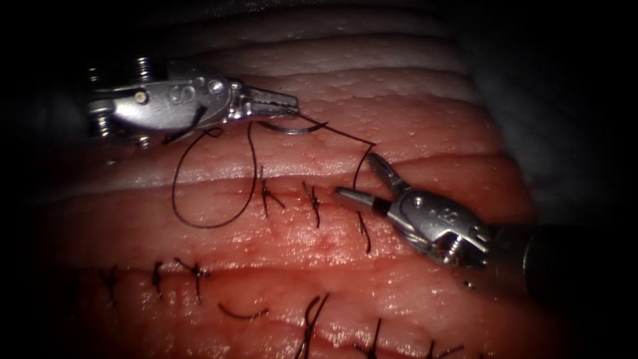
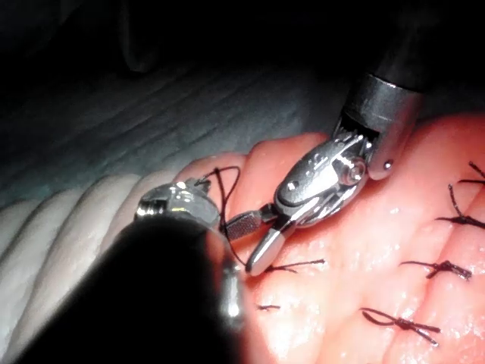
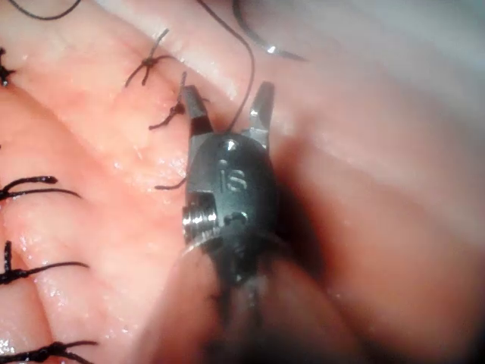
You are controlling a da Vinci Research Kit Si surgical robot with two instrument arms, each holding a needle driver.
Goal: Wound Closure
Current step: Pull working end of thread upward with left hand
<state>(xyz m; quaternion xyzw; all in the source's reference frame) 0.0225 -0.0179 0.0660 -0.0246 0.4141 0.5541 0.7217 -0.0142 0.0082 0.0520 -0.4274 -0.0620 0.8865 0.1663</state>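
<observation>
Both tools differ: left tool [image 1: 282, 105] clamps needle [image 1: 292, 127], right tool [image 1: 359, 179] agape.

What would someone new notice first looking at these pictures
The left arm's shiny steel tool grips the curved steel needle near its end, clear above the pink pork tissue. Dark thread loops down from it and runs to the cut, between the right arm's steel tool's open jaws, which hold nothing.
</observation>
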